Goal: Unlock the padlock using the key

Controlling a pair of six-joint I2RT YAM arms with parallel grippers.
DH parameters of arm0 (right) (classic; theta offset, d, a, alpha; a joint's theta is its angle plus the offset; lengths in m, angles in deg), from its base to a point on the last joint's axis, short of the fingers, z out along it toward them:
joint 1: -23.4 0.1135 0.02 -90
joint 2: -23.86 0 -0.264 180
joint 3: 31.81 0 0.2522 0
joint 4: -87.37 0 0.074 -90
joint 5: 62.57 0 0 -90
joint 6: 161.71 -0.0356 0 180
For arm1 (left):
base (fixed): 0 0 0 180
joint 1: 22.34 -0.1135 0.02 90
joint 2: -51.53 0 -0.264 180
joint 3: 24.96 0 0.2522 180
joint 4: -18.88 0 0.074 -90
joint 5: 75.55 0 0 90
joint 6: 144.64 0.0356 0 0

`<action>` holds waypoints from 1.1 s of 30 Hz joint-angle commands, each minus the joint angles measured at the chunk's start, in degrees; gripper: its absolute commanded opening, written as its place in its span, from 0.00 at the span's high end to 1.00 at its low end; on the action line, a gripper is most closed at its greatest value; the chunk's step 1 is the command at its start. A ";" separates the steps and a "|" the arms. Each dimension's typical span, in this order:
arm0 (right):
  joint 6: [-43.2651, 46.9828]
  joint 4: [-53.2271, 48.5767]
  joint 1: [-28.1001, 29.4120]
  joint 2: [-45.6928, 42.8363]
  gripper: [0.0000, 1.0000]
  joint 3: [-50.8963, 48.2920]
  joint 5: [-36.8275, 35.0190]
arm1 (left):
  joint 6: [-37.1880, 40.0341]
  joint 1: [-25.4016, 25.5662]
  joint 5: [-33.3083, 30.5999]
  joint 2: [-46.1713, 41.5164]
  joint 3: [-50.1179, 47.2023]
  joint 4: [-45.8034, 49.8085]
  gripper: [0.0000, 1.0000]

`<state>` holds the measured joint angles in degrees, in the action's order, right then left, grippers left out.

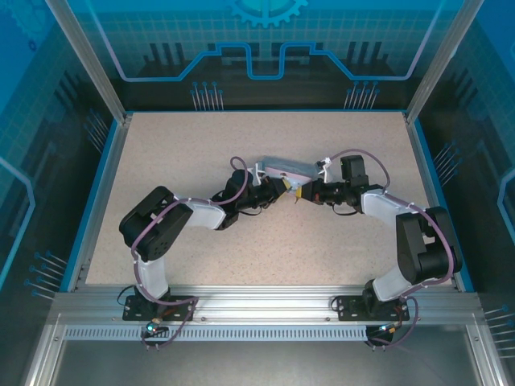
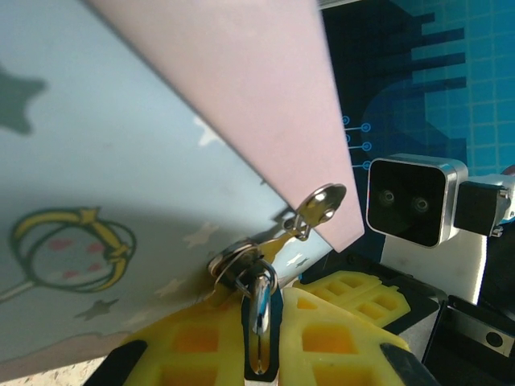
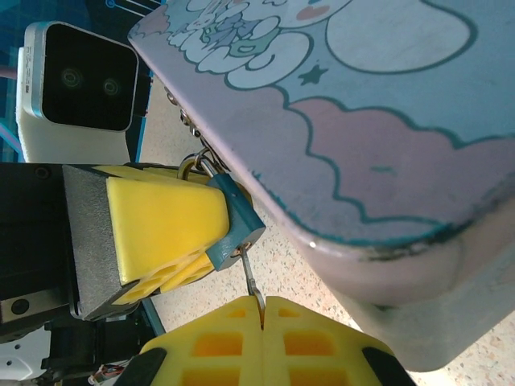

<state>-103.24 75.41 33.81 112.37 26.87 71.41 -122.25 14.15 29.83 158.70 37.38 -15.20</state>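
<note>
Left gripper (image 2: pixel 261 326) pinches the blue padlock (image 3: pixel 236 219) hanging off the pastel tin (image 3: pixel 386 121), right gripper (image 3: pixel 261 310) clamps the key (image 3: pixel 251 280), tip apparently seated in the lock: pushing it fully in, turning and freeing the shackle (image 3: pixel 205 166) remain.

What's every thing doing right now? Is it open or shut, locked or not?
padlock: shackle looks closed, hooked onto the tin.
key: tip pushed into the bottom of the padlock.
tin: lid looks shut.
left end effector: shut on the padlock.
right end effector: shut on the key.
</note>
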 commanded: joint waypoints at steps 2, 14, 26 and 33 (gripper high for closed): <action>-1.39 3.03 1.16 1.16 0.99 -0.08 0.97 | -1.66 0.87 0.18 -0.41 0.20 -5.04 1.00; -8.88 15.69 1.56 1.01 0.99 -4.68 -0.04 | -3.17 1.74 -0.64 -1.89 1.57 -5.61 1.00; -7.24 14.98 -1.46 1.75 0.99 -1.99 3.48 | -2.56 1.92 3.56 -0.73 0.74 -6.35 1.00; -6.36 14.42 -2.18 3.66 0.99 -0.38 5.02 | -2.74 1.90 5.54 -0.60 1.18 -6.67 1.00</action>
<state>-110.89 87.73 32.33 114.78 23.75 75.92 -125.12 14.30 28.28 158.70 37.40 -16.99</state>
